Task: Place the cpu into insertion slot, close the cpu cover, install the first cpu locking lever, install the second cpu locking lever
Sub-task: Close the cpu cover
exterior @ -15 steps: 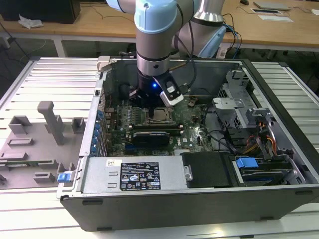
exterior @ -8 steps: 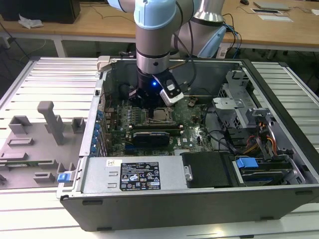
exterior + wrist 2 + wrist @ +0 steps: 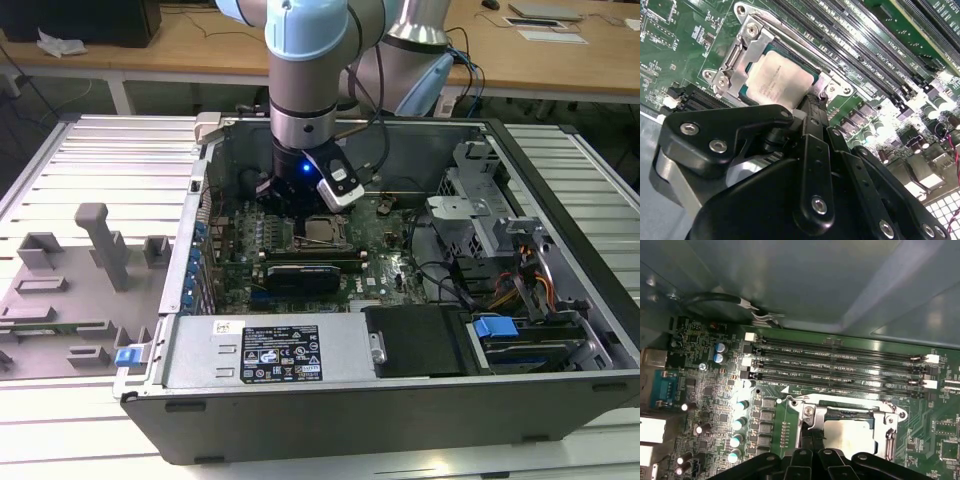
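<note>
The cpu lies flat in the insertion slot on the green motherboard, its silver-grey top showing through the window of the cpu cover. The cover's silver frame lies down around the chip. In the first wrist view the cpu shows inside the cover. My gripper is shut, its black fingertips pressed together at the socket's edge, touching the metal rim beside the chip. In the exterior view the gripper reaches down into the open computer case just beside the socket.
Long black memory slots run alongside the socket. A black card sits nearer the front, with the power supply below it. Drive cages and cables crowd the exterior view's right. Grey fixtures stand outside the case on its left.
</note>
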Available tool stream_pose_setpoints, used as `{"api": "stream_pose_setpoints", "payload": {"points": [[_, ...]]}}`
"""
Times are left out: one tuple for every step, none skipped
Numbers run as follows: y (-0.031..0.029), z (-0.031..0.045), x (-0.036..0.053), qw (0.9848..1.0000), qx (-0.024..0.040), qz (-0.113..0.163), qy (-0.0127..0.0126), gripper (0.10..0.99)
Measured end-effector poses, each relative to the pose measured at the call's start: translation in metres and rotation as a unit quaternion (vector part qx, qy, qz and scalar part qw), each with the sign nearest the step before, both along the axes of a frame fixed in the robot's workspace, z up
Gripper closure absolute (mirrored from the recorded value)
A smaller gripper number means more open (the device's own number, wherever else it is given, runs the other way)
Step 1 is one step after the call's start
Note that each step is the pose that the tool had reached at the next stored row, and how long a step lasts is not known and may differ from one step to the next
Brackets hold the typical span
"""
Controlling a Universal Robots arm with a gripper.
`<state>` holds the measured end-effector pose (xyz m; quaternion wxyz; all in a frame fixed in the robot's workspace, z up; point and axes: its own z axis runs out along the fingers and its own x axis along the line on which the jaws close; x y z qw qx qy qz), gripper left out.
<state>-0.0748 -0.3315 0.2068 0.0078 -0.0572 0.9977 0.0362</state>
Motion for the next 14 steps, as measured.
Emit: {"api": "stream_pose_setpoints", "payload": {"points": [[0.0000,-0.0001,0.0003,1.0000,0.0000,0.000,0.0000,0.980],[0.0001,-0.0001,0.0007,1.0000,0.0001,0.000,0.0000,0.980],[0.0001,-0.0001,0.0018,1.0000,0.0001,0.000,-0.0001,0.980],[0.0000,-0.0002,0.0028,1.0000,0.0001,0.000,-0.0001,0.980],[0.0000,-0.0002,0.0029,1.0000,0.0001,0.000,-0.0001,0.980],[0.0001,0.0005,0.0030,1.0000,0.0001,0.000,-0.0001,0.980],[0.0001,0.0026,0.0030,1.0000,0.0004,0.000,-0.0001,0.980],[0.0001,0.0037,0.0030,1.0000,0.0003,0.000,-0.0001,0.980],[-0.0002,0.0037,0.0030,1.0000,0.0005,0.000,-0.0001,0.980],[-0.0011,0.0037,0.0030,1.0000,0.0004,0.000,-0.0001,0.980],[-0.0021,0.0038,0.0030,1.0000,0.0004,0.000,-0.0001,0.980],[-0.0032,0.0038,0.0030,1.0000,0.0004,0.000,0.0000,0.980],[-0.0037,0.0035,0.0030,1.0000,0.0004,0.000,-0.0001,0.980],[-0.0038,0.0029,0.0030,1.0000,0.0005,0.000,-0.0002,0.980]]}}
